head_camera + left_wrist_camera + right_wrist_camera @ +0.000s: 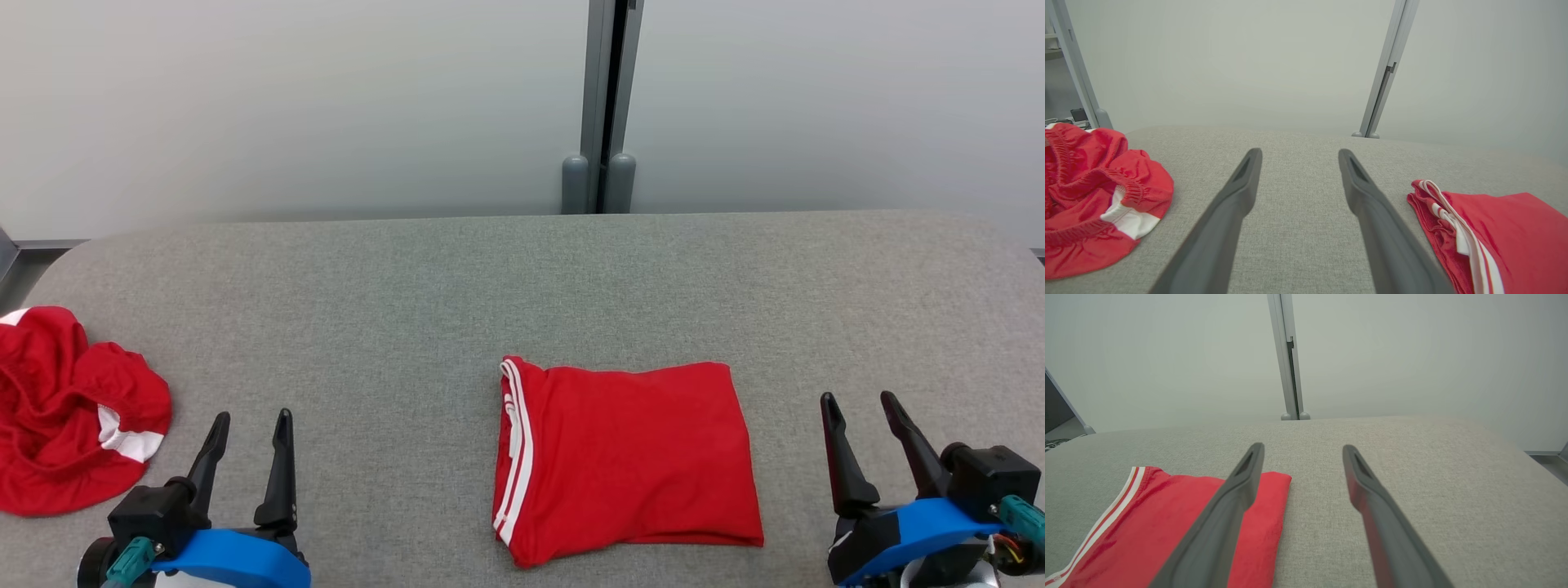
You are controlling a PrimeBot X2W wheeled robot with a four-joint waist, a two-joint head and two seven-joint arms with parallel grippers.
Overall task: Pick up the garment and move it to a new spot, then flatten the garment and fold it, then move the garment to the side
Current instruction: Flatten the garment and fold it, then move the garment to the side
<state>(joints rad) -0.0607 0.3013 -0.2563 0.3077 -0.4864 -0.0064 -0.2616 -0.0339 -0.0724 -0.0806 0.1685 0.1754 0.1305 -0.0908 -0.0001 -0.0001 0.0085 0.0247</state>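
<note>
Nearest the robot, the left gripper is showing at the lower left above the grey table, its two dark fingers standing wide apart and gripping nothing. The right gripper is sitting at the lower right, its fingers likewise spread wide, with bare table covering showing between them. Between the two, the garment is lying on the table folded into a neat red rectangle, its white-striped trim running along the edge toward the robot's left. It is touching neither gripper. Off to the left, a crumpled red cloth with a white patch is lying in a heap near the table's edge. Farther back, a pale wall is rising behind the table, with a grey post standing against it
</note>
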